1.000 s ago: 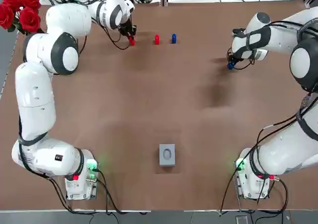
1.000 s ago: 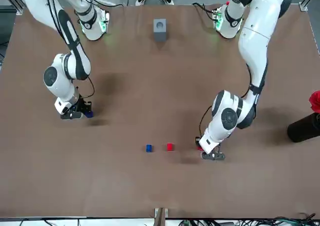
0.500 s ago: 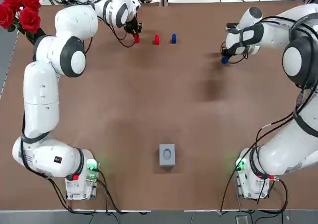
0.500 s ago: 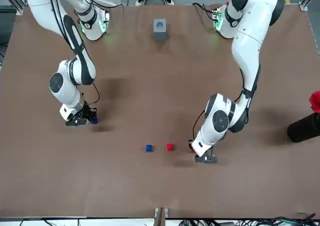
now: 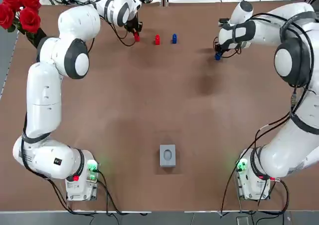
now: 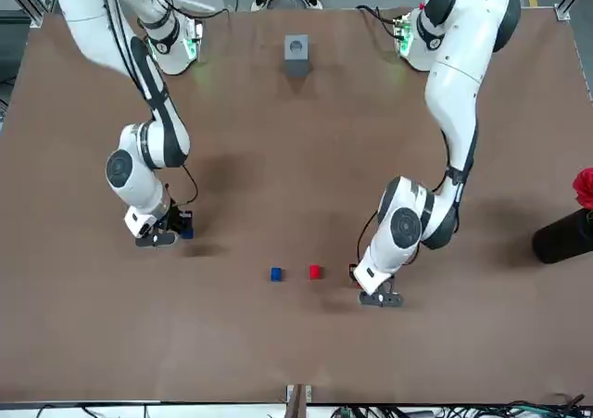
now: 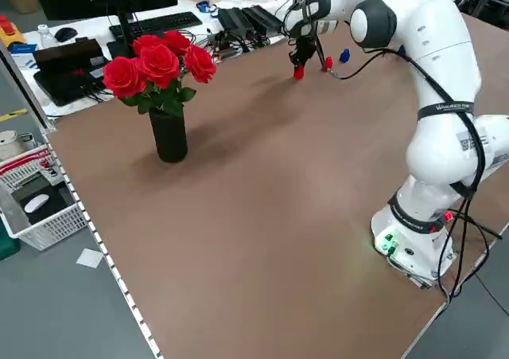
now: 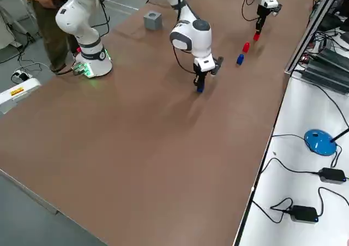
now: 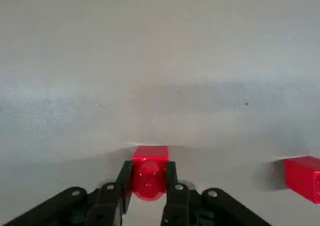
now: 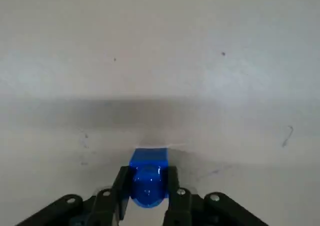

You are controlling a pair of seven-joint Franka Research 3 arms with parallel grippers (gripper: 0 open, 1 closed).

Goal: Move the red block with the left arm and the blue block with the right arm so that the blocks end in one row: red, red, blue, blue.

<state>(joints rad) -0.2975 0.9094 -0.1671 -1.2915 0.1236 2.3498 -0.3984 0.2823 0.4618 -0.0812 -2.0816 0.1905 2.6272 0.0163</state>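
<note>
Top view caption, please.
Left tool holds red block beside the resting red block and resting blue block; right tool holds another blue block.

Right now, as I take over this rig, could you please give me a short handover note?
Left gripper: shut on the held red block, just left of the loose red block, with a gap.
Right gripper: shut on the held blue block, well right of the loose blue block and nearer the robot.
The loose blocks stand side by side, red on the left.
Done: both blocks gripped; red nearly at its spot.
Left: set red down in line, carry blue to the right end, release both.
</note>
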